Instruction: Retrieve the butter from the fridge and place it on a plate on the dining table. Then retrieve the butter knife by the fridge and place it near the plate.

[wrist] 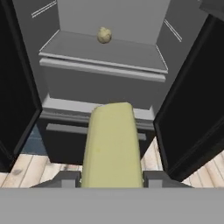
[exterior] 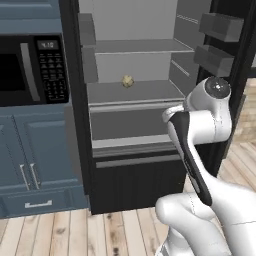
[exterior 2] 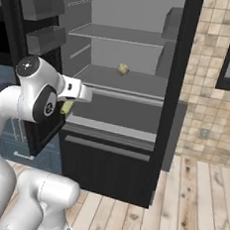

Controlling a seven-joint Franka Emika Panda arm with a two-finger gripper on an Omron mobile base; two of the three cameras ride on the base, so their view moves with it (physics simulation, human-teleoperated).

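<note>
The pale yellow-olive butter [wrist: 111, 148] juts forward between my gripper's [wrist: 111, 179] two dark fingertips [wrist: 70, 178], and the gripper is shut on it. In the right base view the butter [exterior 2: 66, 107] shows just under my hand, in front of the open fridge [exterior 2: 125, 83]. The fridge [exterior: 135, 92] stands with both doors swung wide, and my hand is level with the drawer below its lower shelf [wrist: 103, 50]. The plate, the dining table and the butter knife are out of view.
A small lumpy pale item [exterior: 128, 81] [wrist: 104, 35] sits on the lower fridge shelf. Door bins [exterior: 220, 27] [exterior 2: 43, 5] flank my arm on the open doors. A blue cabinet with a microwave [exterior: 30, 65] stands left of the fridge, a tiled wall [exterior 2: 208, 96] right.
</note>
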